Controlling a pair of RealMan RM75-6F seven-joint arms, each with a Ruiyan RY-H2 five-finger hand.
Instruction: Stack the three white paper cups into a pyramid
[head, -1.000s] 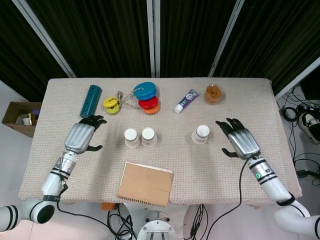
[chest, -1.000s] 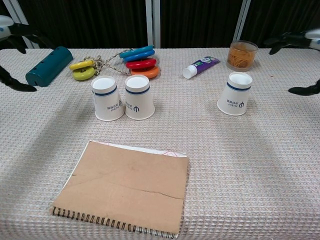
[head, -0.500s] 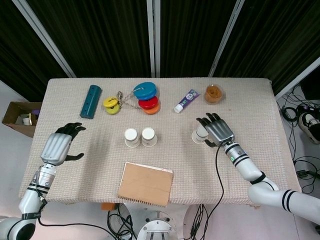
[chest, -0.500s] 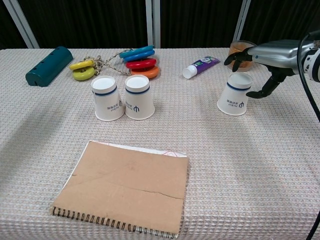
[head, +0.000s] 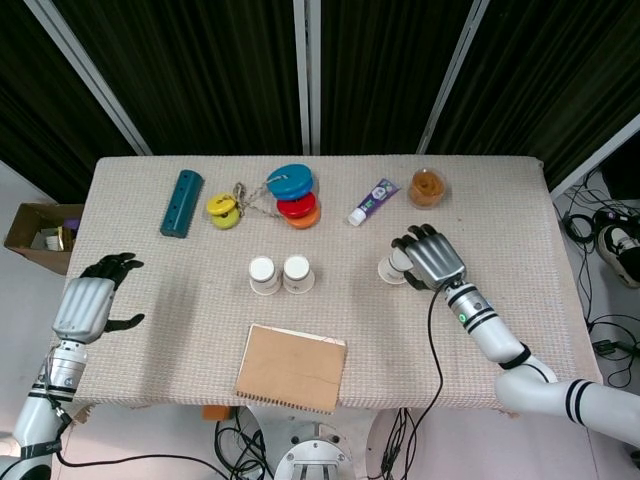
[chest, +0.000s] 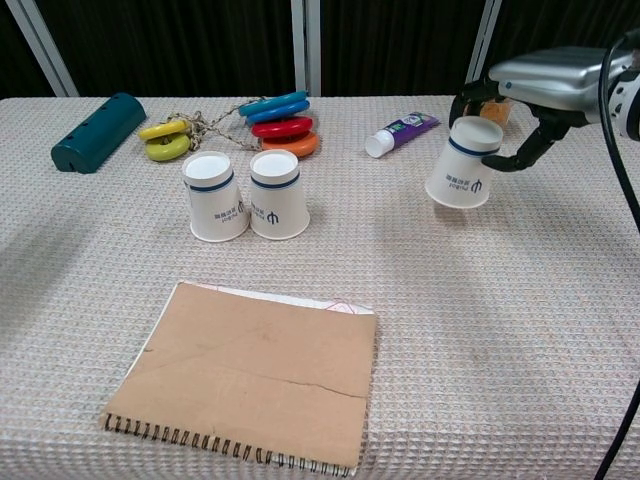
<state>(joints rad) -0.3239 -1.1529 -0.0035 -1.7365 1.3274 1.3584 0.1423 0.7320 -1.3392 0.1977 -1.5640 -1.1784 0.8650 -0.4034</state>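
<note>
Two white paper cups (head: 263, 274) (head: 297, 273) stand upside down, side by side, mid-table; in the chest view they show as the left cup (chest: 215, 197) and the right cup (chest: 278, 194). The third cup (chest: 462, 165) hangs slightly tilted just above the cloth, its shadow beneath it. My right hand (chest: 540, 90) grips it from the right side near its upturned base; in the head view this hand (head: 432, 258) covers part of the cup (head: 392, 266). My left hand (head: 90, 305) hovers at the table's left edge, holding nothing, fingers apart.
A brown spiral notebook (chest: 250, 375) lies in front of the cup pair. Along the back are a teal block (head: 181, 202), a yellow ring (head: 223, 208), stacked coloured discs (head: 292, 195), a tube (head: 372, 201) and an orange-filled tub (head: 427, 187).
My right hand came in from the right, closed around the third cup and raised it slightly leftward off the cloth. My left hand drew back to the table's left edge.
</note>
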